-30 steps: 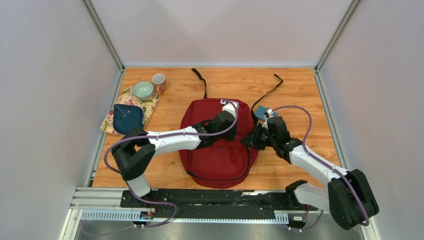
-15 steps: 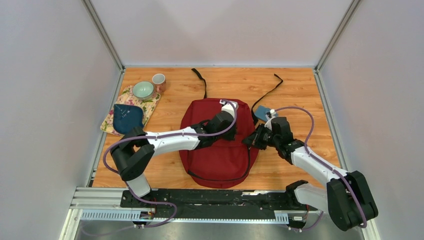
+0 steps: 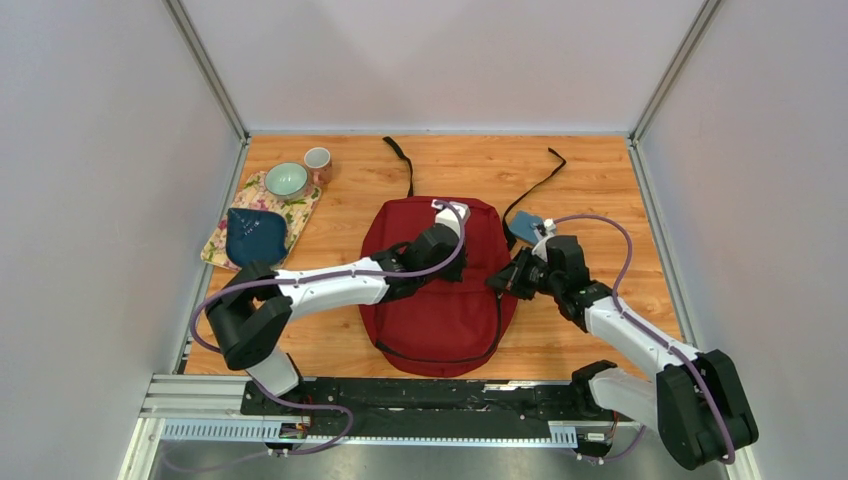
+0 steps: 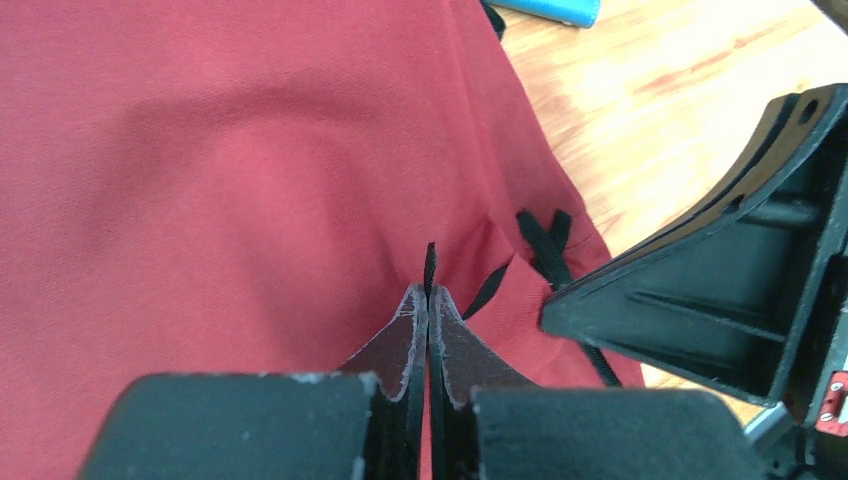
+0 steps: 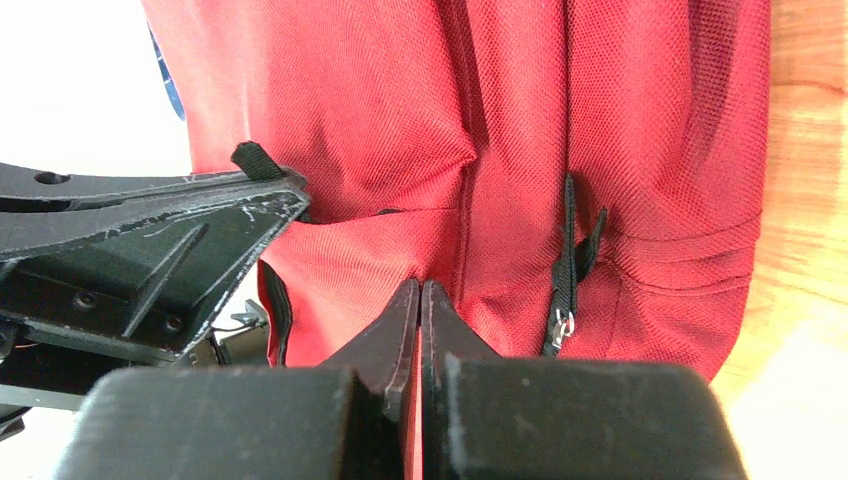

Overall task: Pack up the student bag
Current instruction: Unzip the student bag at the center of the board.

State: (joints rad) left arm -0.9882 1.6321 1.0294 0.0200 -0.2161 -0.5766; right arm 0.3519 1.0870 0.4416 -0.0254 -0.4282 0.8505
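Observation:
The student bag (image 3: 440, 310), dark red with black zippers, lies flat in the middle of the table. My left gripper (image 3: 468, 272) is over its right side; in the left wrist view it (image 4: 428, 295) is shut on a black zipper pull (image 4: 430, 262). My right gripper (image 3: 494, 283) is at the bag's right edge, close to the left one. In the right wrist view it (image 5: 420, 290) is shut on a fold of the bag's red fabric (image 5: 500, 150). A second zipper pull (image 5: 563, 325) hangs just right of it.
A teal-blue wallet (image 3: 524, 226) lies by the bag's top right corner. A dark blue pouch (image 3: 255, 236) sits on a floral cloth (image 3: 300, 207) at the left, with a green bowl (image 3: 286, 180) and a cup (image 3: 317, 160). Black straps (image 3: 405, 165) trail toward the back.
The left arm's elbow has swung left and its wrist has shifted slightly back and left. The right wrist has drifted slightly right. Both grippers stay shut on the bag.

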